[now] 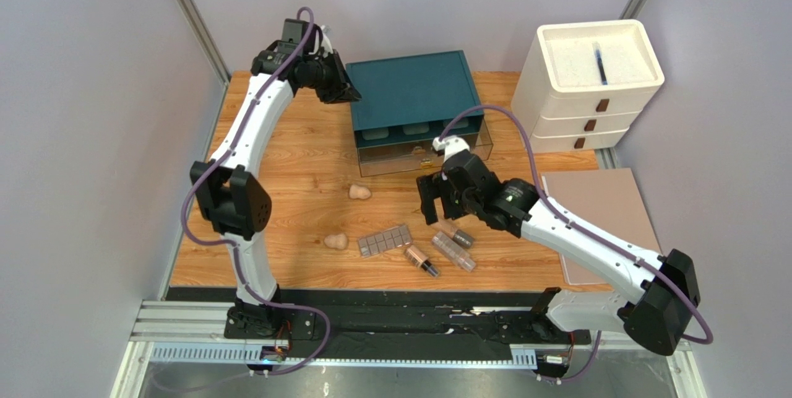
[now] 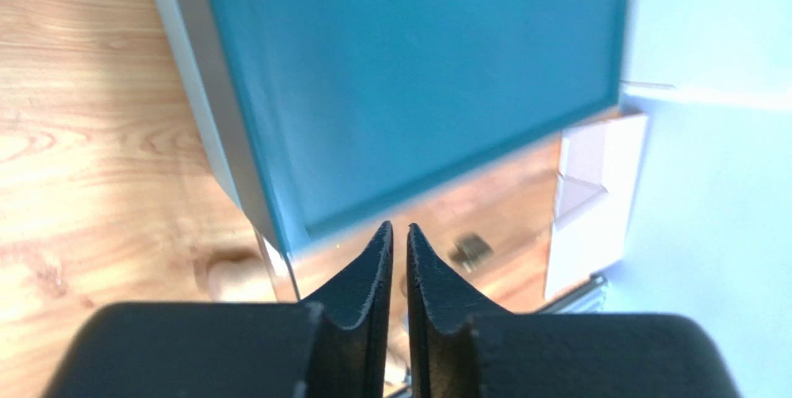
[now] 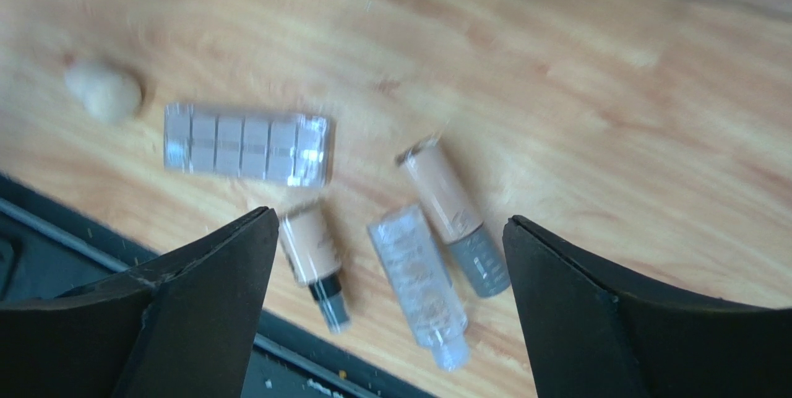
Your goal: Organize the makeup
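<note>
The left hand [image 2: 400,231] hangs by the left side of the teal box [image 2: 409,73], its fingers pressed nearly together with nothing between them. The right hand [image 3: 390,222] is spread wide and empty, held above the desk [image 1: 297,166] just in front of the box. Seen from its wrist, the three tubes [image 3: 418,282] lie on the wood below the gap between its fingers.

All the makeup rests on the desk, on the near side of the box. The tubes lie close together but at different angles (two tan with dark caps, the middle one clear). The palette [image 1: 385,241] lies flat just left of them, grid up. One sponge [image 1: 336,242] sits just beyond the palette's left end. The second sponge [image 1: 360,193] lies farther back, nearer the box's clear front, apart from the rest. A white drawer unit [image 1: 590,82] stands at the far right, beside the box
</note>
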`<action>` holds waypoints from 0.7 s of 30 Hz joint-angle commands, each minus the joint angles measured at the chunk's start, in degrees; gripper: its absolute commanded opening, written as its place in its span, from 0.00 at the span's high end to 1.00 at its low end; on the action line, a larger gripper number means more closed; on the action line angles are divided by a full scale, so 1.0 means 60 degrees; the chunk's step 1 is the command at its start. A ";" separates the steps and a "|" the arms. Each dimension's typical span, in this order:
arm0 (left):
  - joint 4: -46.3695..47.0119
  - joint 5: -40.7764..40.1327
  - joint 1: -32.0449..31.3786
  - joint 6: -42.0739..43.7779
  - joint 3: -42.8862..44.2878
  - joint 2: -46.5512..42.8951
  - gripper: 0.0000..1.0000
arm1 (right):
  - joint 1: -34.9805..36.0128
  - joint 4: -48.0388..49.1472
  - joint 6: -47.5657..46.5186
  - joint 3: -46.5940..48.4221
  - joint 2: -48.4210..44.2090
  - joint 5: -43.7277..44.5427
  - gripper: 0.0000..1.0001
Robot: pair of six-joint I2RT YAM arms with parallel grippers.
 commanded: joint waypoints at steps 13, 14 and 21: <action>0.0161 0.1237 -0.0149 0.0508 -0.4231 -0.4513 0.73 | 0.2486 0.0057 -0.0607 -0.0291 0.2553 -0.0741 0.16; 0.0146 0.1194 -0.0149 0.0538 -0.4393 -0.4661 0.73 | 0.2515 0.0086 -0.0651 -0.0246 0.2815 -0.0815 0.18; -0.0103 0.1178 -0.0149 0.0757 -0.5346 -0.5350 0.73 | 0.2677 0.0423 -0.0870 0.0178 0.3842 -0.1313 0.27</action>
